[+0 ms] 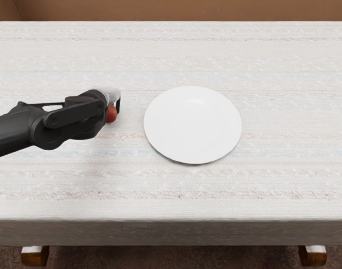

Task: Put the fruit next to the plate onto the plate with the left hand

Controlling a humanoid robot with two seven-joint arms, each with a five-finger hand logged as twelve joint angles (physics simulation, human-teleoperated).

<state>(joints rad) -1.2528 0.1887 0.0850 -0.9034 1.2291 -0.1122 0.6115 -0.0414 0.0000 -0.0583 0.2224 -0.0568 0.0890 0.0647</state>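
Observation:
A white round plate (193,124) lies on the table, a little right of the middle. Left of it, a small red fruit (112,114) shows only partly, most of it hidden behind my left hand (110,105). The black left arm comes in from the left edge and the hand sits right over the fruit, with a dark finger (118,105) curled at its right side. The fruit appears to rest on the tabletop, about a hand's width from the plate's left rim. Whether the fingers close on it is hidden by the wrist.
The table (272,56) is covered by a pale, striped cloth and fills most of the view. Its front edge runs along the bottom, with wooden feet (34,255) below.

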